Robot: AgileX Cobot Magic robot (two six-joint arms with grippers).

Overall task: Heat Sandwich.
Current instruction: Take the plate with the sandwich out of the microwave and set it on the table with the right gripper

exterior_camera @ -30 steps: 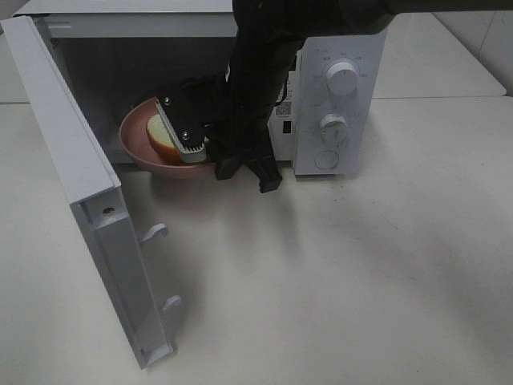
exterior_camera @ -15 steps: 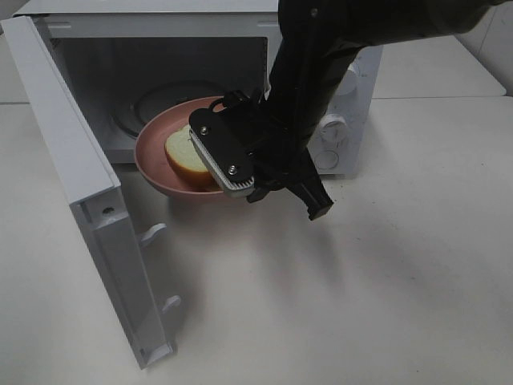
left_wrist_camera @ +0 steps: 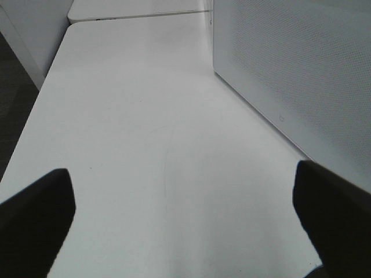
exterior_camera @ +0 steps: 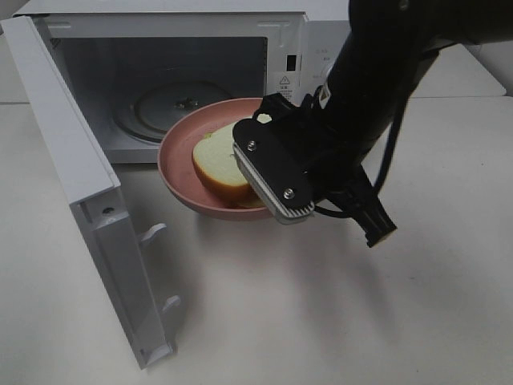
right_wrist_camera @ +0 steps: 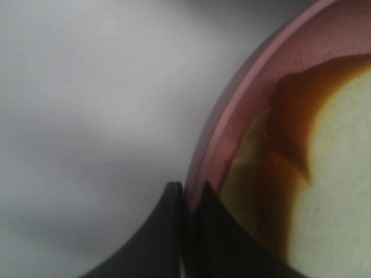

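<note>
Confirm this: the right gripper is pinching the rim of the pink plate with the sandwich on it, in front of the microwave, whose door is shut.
Wrong on the door. The exterior high view shows the microwave door swung wide open, the cavity exposed. The rest holds: the right gripper is shut on the rim of the pink plate, with the sandwich on it, in front of the microwave.

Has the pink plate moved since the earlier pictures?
Yes. The pink plate, pinched at its rim by the right hand with the sandwich on it, has come out of the microwave toward the camera and rightward.
</note>
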